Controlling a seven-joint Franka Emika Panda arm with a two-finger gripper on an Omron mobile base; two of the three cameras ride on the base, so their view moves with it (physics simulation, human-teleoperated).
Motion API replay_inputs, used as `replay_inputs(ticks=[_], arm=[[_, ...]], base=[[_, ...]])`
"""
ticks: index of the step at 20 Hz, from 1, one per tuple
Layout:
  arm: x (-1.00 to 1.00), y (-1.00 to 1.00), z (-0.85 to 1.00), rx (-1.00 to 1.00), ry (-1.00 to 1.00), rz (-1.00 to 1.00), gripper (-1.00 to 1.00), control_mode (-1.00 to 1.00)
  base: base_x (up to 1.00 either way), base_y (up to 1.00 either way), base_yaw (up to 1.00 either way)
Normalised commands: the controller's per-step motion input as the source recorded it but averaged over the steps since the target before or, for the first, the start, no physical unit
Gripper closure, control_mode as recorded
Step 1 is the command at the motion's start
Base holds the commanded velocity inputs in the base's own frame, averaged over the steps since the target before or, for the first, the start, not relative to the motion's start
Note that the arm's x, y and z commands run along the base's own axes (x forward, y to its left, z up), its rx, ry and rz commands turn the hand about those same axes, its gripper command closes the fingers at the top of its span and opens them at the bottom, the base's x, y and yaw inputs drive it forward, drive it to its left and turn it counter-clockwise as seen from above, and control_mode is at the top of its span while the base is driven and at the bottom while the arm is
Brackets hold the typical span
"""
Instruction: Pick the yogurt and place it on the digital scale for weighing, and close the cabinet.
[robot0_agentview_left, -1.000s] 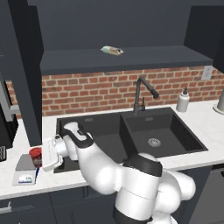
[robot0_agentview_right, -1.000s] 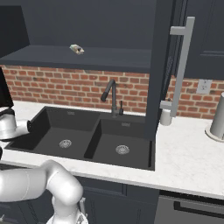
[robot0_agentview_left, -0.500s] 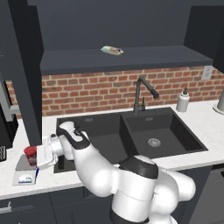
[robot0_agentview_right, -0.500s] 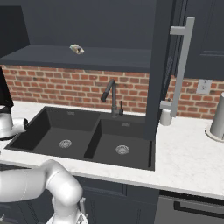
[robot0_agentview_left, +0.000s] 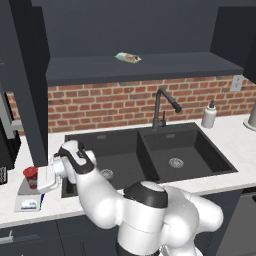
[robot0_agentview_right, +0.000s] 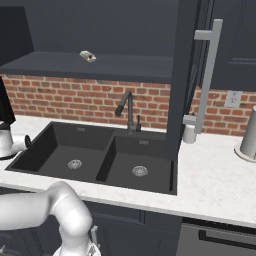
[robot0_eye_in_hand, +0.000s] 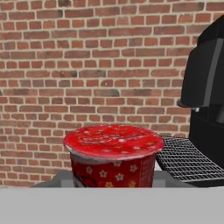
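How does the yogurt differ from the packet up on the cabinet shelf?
The yogurt is a red round cup standing upright; the packet is pale, elongated and lies flat. The yogurt is low down at the digital scale on the counter left of the sink, with the pincer right beside it; the packet sits high on the open cabinet shelf, with nothing near it. Both are small food packages.

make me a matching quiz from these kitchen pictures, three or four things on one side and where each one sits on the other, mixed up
Things:
1. yogurt
2. wrapped packet
3. soap bottle
4. faucet

Places:
A. behind the sink, at the brick wall
B. on the open cabinet shelf
C. over the digital scale, at the tool
D. on the counter right of the sink

Pairs: 1-C, 2-B, 3-D, 4-A
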Motion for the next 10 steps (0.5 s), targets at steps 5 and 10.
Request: replay_inputs(ticks=[5,10], arm=[[0.15,0.03,-0.25,0.00,0.00,0.00,1.00,-1.00],[0.02,0.00,-0.26,0.00,-0.03,0.00,1.00,-1.00]], base=[[0.00,0.00,0.00],[0.00,0.00,0.00]])
